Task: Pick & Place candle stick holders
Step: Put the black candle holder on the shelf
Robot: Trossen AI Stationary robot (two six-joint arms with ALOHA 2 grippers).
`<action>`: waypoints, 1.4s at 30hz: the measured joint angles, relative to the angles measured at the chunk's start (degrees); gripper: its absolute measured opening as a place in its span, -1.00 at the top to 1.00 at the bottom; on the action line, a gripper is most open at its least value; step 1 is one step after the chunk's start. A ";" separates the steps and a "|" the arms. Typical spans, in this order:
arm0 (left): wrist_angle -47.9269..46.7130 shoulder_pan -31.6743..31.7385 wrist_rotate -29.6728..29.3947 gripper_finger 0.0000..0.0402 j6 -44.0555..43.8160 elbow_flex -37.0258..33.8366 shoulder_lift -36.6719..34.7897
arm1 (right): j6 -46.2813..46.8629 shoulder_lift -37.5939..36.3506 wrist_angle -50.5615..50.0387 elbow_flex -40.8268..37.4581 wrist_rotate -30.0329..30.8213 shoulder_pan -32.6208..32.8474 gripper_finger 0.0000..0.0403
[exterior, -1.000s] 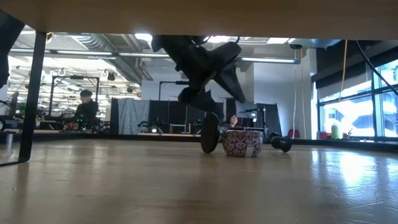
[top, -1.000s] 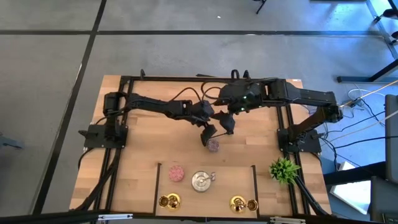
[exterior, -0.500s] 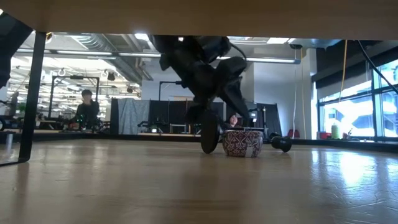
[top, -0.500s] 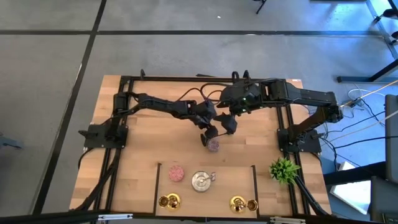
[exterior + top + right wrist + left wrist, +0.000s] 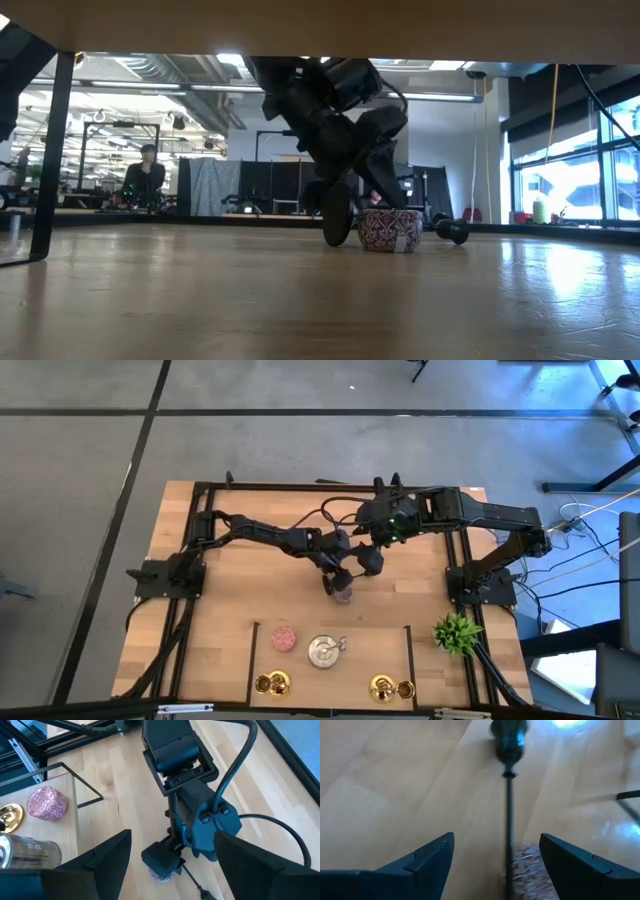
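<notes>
You're at the grasp: your left gripper (image 5: 496, 851) is low at mid-table with its fingers spread either side of the thin black-stemmed candle holder (image 5: 509, 805), not yet clamped, and the pink glittery round holder (image 5: 390, 229) sits just beside it. Next you need to close squarely on the stem without nudging the pink one. Your right gripper (image 5: 170, 865) hangs released just above, watching
</notes>
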 joint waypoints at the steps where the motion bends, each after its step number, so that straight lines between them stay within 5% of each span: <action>1: -0.55 0.04 0.09 -0.44 0.19 0.00 0.00 | 0.02 0.00 -0.04 0.00 0.08 0.00 -0.42; 17: -9.10 -1.27 -3.44 -0.39 4.87 0.20 -0.31 | 0.76 0.02 0.44 0.00 0.05 0.00 -0.42; 23: -9.95 -1.25 -5.27 -0.02 5.25 0.11 -0.28 | 1.60 0.04 0.41 0.00 0.04 0.18 -0.42; 32: -10.74 -0.76 -5.88 0.90 5.08 -0.05 -0.52 | 1.82 0.04 0.22 0.00 -0.74 0.83 -0.42; 42: -11.62 2.94 -13.46 0.97 3.39 -0.22 -10.35 | 2.74 0.04 1.01 0.00 -0.55 0.83 -0.42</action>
